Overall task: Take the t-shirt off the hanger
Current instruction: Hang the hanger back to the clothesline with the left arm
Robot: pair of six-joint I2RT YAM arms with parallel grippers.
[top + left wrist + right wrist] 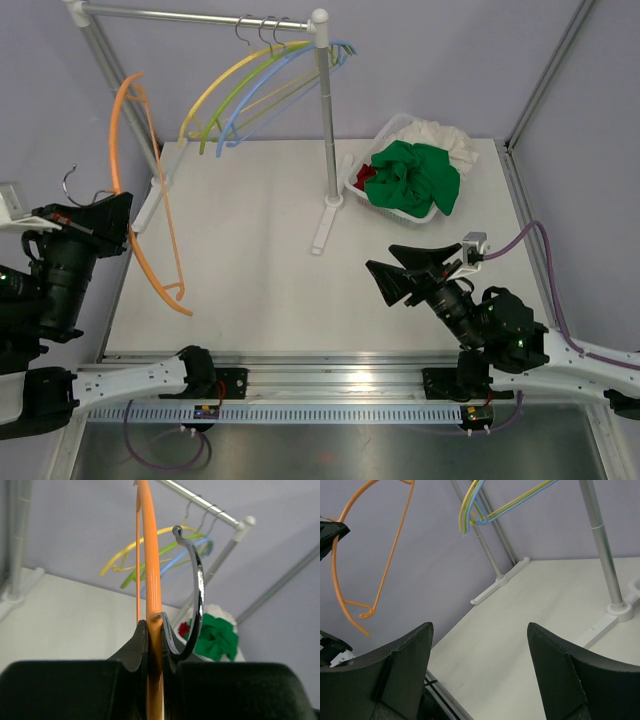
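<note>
One white plastic lattice basket [352, 182] sits far right on the white tabletop [250, 250], w/ three bunched cloths in it: a crumpled green t-shirt [415, 178] on top, a red cloth [366, 178] at its left side, a white cloth [445, 135] at the far side. Four thin plastic hangers in all. Three of them (yellow, green, blue) [240, 85] hang on the metal rail [200, 15], far centre. The fourth, a bare orange hanger [153, 580], is at the left edge. L gripper [154, 630] pinches the orange hanger at its neck, just beside its grey metal hook [200, 580], fingers pressed tight on it. R gripper [479, 627] hovers near right, fingers spread wide, well apart from the basket.
</note>
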